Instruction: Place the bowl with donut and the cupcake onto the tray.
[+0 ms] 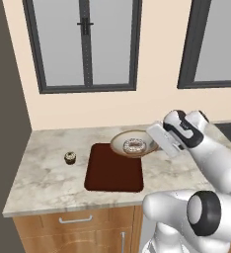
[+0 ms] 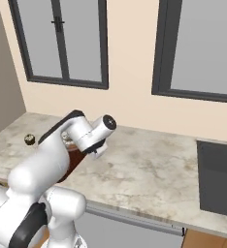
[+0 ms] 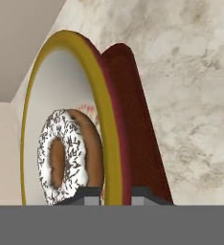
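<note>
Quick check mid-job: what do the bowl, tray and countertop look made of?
Bowl: probably glazed ceramic, with a smooth cream inside and a golden rim. Tray: dark reddish-brown, matte, perhaps wood or plastic; no grain is visible. Countertop: looks like marble, pale with grey-brown veining.

White glossy arm (image 1: 221, 158), rounded tubular segments, smooth shells. Dark grey to black bands at joints; large round dark cap on lower joint in left base view, dark curved stripe along lower link in right base view. Wrist link ends in short white cylinder with black disc face. Flat white rectangular hand block at arm's end. Gripper (image 3: 115, 195): two small dark grey finger tips, squared tops. No cables or markings discernible, though rendering is coarse.
</note>
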